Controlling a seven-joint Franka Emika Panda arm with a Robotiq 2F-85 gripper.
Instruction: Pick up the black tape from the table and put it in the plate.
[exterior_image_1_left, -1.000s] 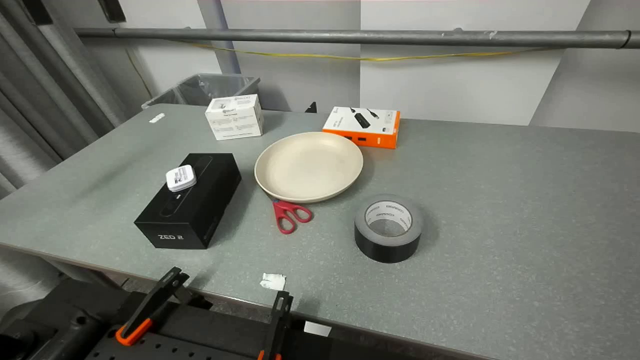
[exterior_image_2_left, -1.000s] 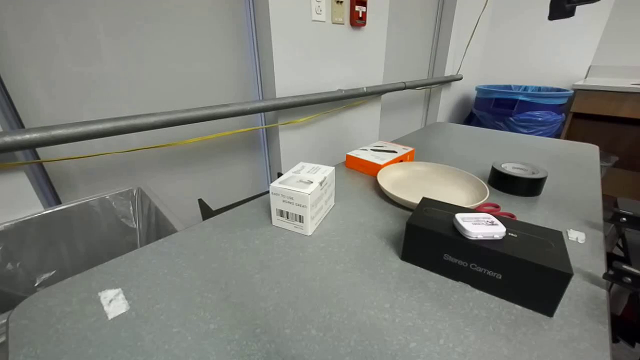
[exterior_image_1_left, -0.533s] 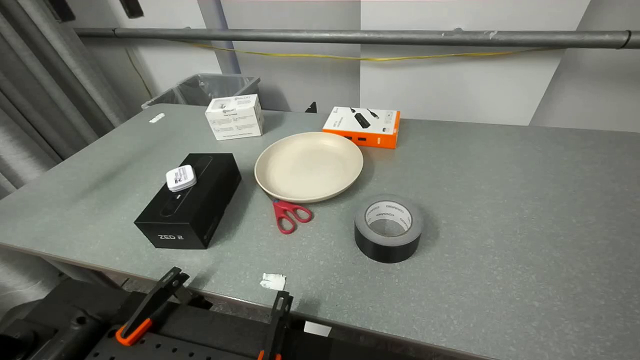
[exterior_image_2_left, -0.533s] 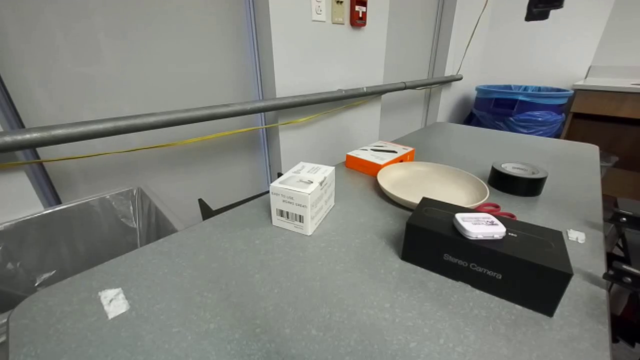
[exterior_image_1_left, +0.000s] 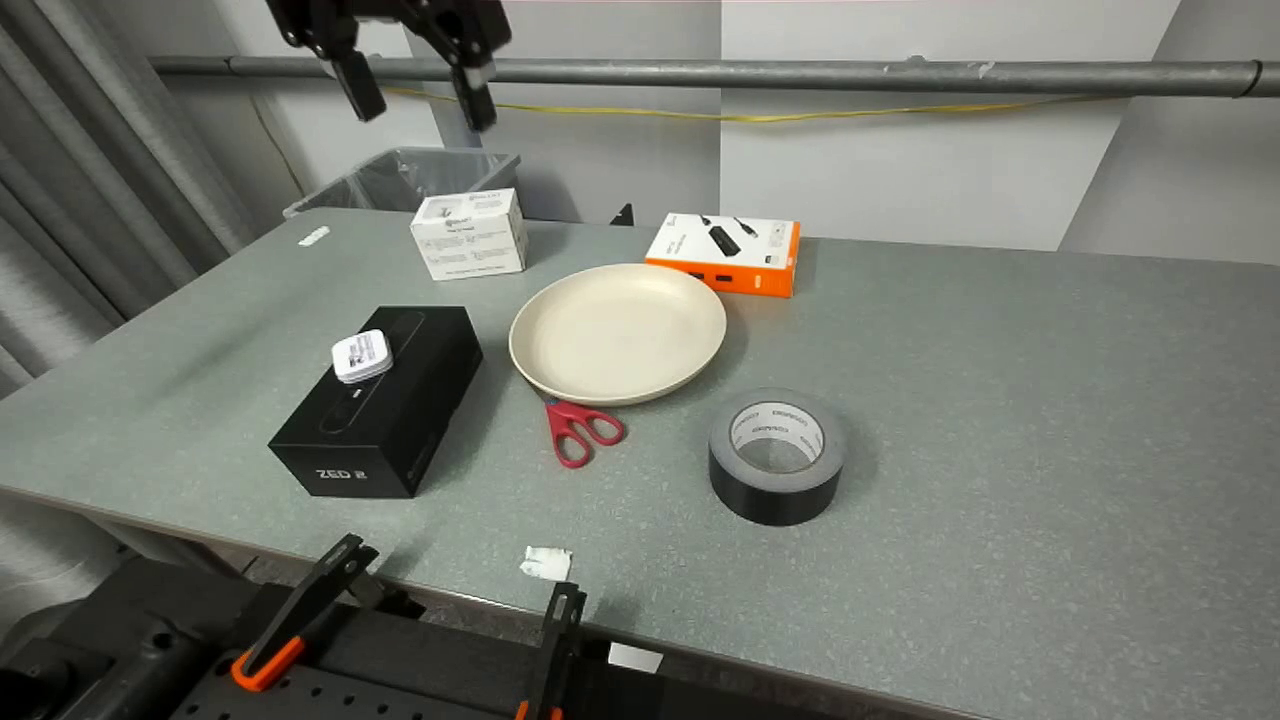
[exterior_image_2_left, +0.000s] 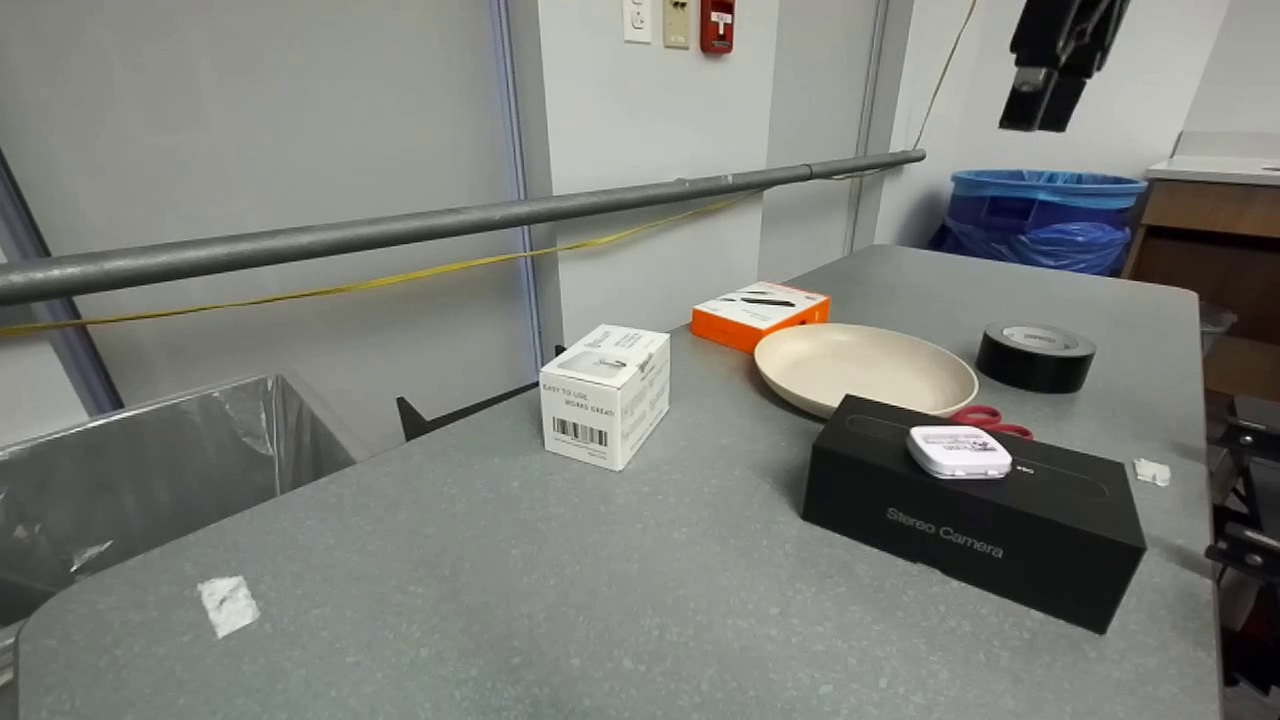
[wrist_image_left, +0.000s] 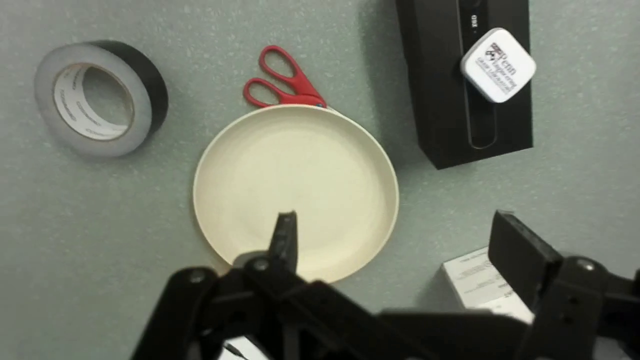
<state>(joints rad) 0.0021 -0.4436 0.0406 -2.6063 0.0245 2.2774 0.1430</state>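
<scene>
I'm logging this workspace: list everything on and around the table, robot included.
table: one, speckled grey, central
plate: one, cream, on table
black tape: one, black and grey, near plate
scissors: one, red-handled, at plate's rim
large box: one, black, on table
case: one, white, atop large box
carton: one, white, on table
flat box: one, orange and white, beside plate
scraps: two, white, near table edges
lined bin: one, translucent, beside table
blue bin: one, blue, beyond table
pipe: one, grey, behind table
cord: one, yellow, behind table
curtain: one, grey, beside table
clamps: two, black and orange, at table edge
gripper: one, black, open above table
</scene>
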